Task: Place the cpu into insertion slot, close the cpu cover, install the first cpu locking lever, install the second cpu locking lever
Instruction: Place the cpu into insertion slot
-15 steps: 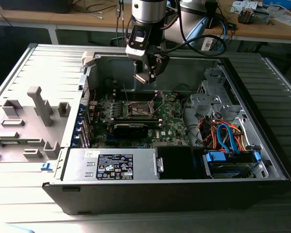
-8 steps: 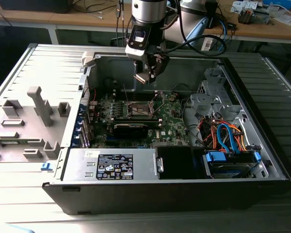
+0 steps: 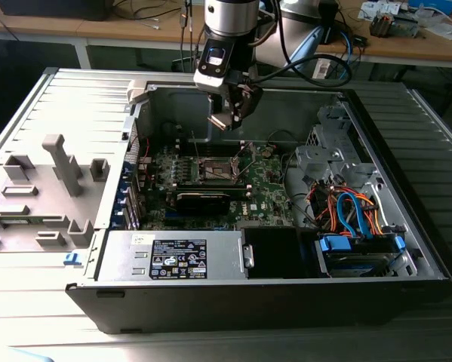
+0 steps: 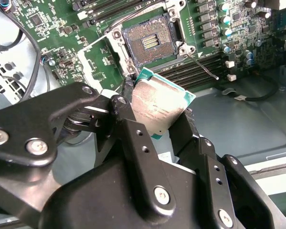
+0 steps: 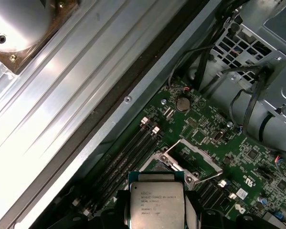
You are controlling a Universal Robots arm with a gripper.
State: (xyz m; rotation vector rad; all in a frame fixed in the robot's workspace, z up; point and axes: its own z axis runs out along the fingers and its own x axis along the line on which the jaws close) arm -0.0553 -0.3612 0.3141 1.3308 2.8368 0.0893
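— How does the arm [image 3: 231, 19] stand?
— It comes straight down from the upper edge of the exterior view, with the gripper [image 3: 227, 117] at its low end, tilted a little.
— And the fingers [image 4: 133, 136]?
— Two black fingers, closed from opposite sides on the edges of the cpu [image 4: 158, 107].

Workshop corner, brightly lit, with a bench behind a ribbed metal table.

In the exterior view a wooden bench [image 3: 135, 34] runs along the back on white legs [image 3: 82, 54], with dark shadow beneath it; loose cables [image 3: 146, 11] lie on its top and small clutter [image 3: 395, 21] sits toward the exterior view's right. In front spreads a grey table [image 3: 67, 105] of ribbed metal, with pale grey blocks [image 3: 63, 162] standing on it at the exterior view's left. Light glares off its surface there, and in the first wrist view the ribs [image 5: 76, 90] shine nearly white.
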